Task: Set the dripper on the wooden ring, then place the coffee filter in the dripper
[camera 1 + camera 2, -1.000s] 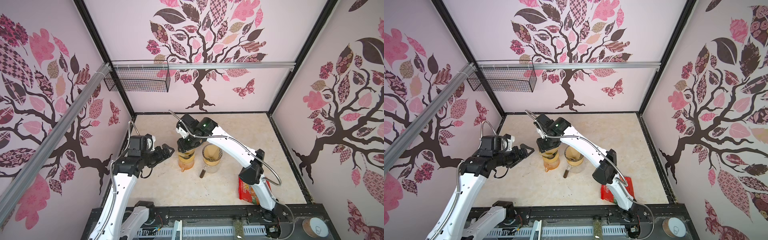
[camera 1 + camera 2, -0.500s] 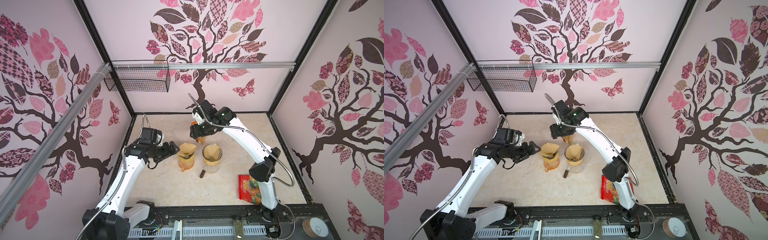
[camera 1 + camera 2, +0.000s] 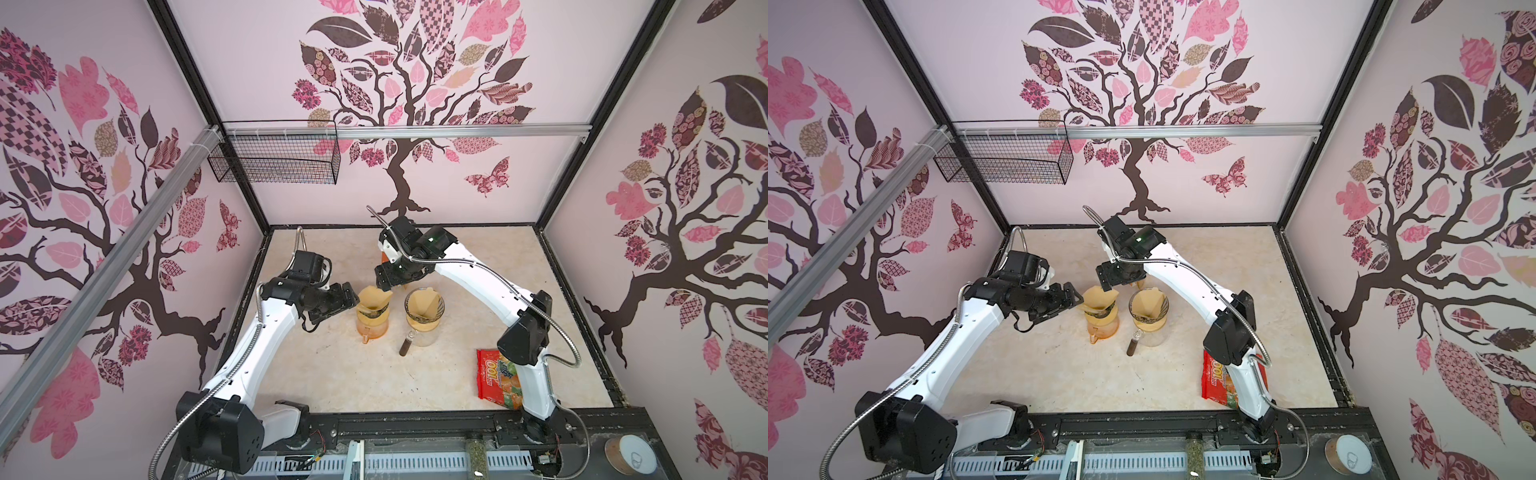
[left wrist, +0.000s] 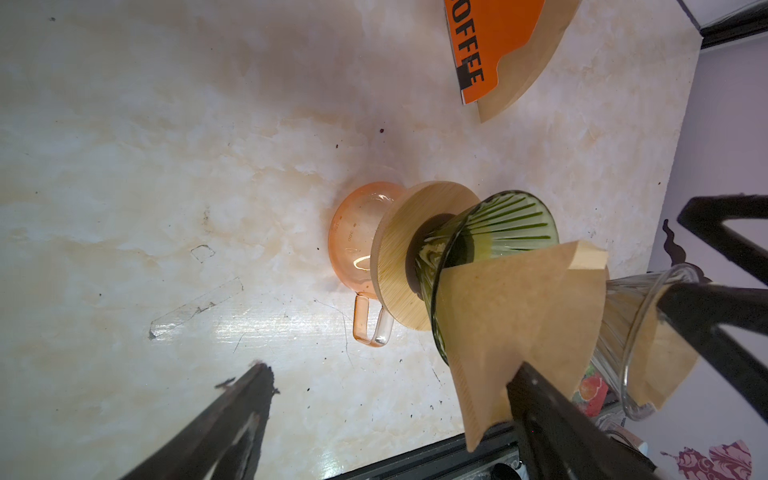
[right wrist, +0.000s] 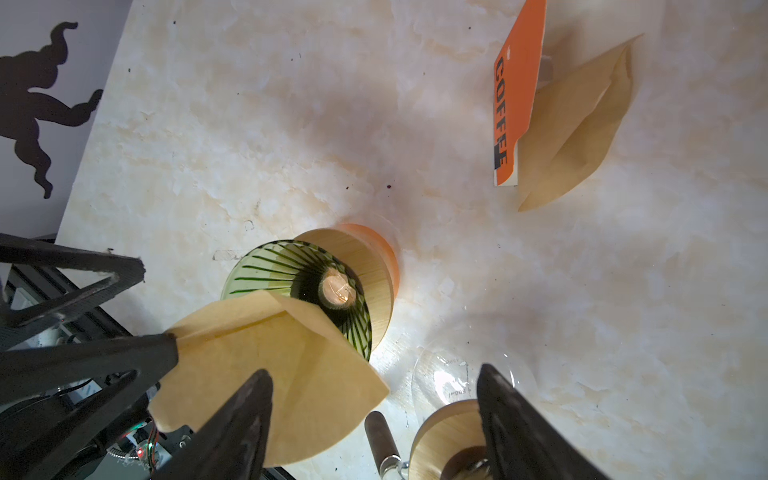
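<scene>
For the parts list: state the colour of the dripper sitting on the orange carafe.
The dripper is dark green ribbed glass, clearest in the right wrist view.

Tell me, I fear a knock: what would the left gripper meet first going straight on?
Probably the paper filter in the green dripper: the open left gripper points at it from close beside. Whether it touches the paper yet is unclear.
</scene>
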`<state>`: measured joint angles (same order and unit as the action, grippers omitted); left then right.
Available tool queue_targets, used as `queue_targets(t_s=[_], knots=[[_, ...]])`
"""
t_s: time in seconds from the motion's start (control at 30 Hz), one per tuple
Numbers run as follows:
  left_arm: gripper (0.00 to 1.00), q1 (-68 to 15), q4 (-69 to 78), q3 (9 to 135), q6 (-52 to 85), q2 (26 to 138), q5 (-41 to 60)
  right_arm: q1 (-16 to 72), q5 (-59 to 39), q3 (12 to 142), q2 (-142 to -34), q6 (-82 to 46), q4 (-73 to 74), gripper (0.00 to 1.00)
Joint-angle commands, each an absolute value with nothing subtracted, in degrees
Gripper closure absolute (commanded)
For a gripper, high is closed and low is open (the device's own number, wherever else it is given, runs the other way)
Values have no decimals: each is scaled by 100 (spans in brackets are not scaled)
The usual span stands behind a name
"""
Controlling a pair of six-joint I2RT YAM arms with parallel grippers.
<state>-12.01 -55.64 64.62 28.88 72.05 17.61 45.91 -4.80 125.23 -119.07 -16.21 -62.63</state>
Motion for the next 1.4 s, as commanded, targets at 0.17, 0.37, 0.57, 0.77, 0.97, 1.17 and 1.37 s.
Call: queue_targets(t_s=[0.17, 0.37, 0.57, 0.77, 0.97, 1.17, 1.37], knots=[[9, -1303, -5589, 6672, 2738, 7477, 1749, 4643, -488, 12537, -12042, -1363, -6173, 20], [9, -1320, -5603, 6618, 2716, 7520, 1712, 4667, -532, 12691, -12281, -1261, -6285, 20], [10, -1323, -5608, 6551, 2692, 7591, 1680, 4691, -527, 12751, -12429, -1236, -6315, 20], [10, -1319, -5616, 6462, 2628, 7698, 1665, 4692, -436, 12831, -12552, -1270, -6343, 20], [10, -1322, -5602, 6425, 2589, 7768, 1648, 4690, -380, 12858, -12630, -1302, -6333, 21], [10, -1327, -5596, 6428, 2501, 7828, 1635, 4692, -249, 12868, -12728, -1345, -6331, 21], [9, -1336, -5628, 6426, 2392, 7880, 1679, 4694, -212, 12870, -12775, -1371, -6346, 21]])
